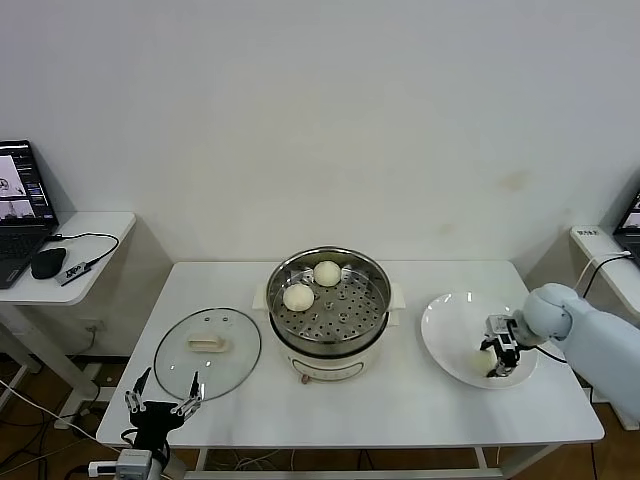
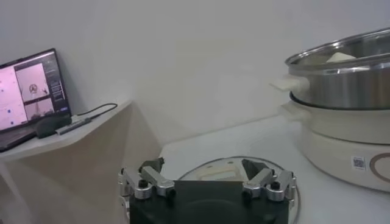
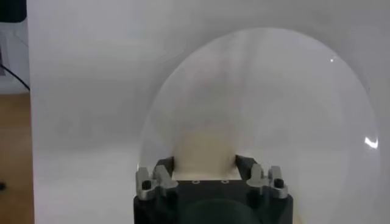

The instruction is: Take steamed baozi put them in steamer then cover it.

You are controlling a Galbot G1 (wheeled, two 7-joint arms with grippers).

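The steel steamer [image 1: 330,312] on its cream pot base stands mid-table and holds two steamed baozi [image 1: 327,272] [image 1: 298,296]. It also shows in the left wrist view [image 2: 341,85]. A third baozi [image 1: 481,357] lies on the white plate [image 1: 450,320] at the right. My right gripper [image 1: 493,358] is low over the plate, and its fingers press both sides of that baozi [image 3: 204,143]. The glass cover [image 1: 207,350] with its cream handle lies flat on the table to the left of the steamer. My left gripper [image 1: 163,403] is open and empty at the table's front left edge, just before the cover [image 2: 210,173].
A side table at the left carries a laptop [image 1: 20,215], a mouse [image 1: 47,262] and a cable. Another side table [image 1: 605,255] stands at the far right behind my right arm. A white wall runs behind the table.
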